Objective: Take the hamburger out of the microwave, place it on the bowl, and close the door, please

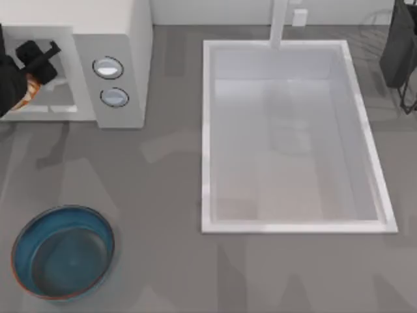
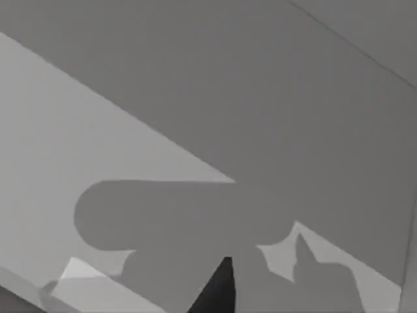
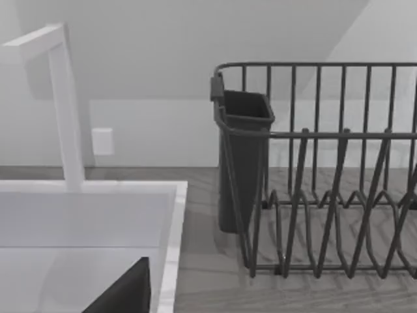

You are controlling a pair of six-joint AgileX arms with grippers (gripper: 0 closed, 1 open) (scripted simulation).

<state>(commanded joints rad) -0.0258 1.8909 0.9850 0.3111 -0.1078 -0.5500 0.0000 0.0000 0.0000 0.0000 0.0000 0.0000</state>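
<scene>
Bowl (image 1: pixel 63 252) sits at the near left of the table, nothing in it, well apart from the action. Farther back, the sink (image 1: pixel 296 137) takes the middle-right. At the far left, the microwave (image 1: pixel 111 62) with its two knobs facing the front. The left gripper (image 1: pixel 32 62) is reaching into the cavity; the hamburger (image 1: pixel 26 94) lies right at it, an orange patch peeking out beneath the black fingers. Can't tell whether the claw is apart or clamped on it. Right arm is parked far right by the dish rack (image 3: pixel 326 176).
</scene>
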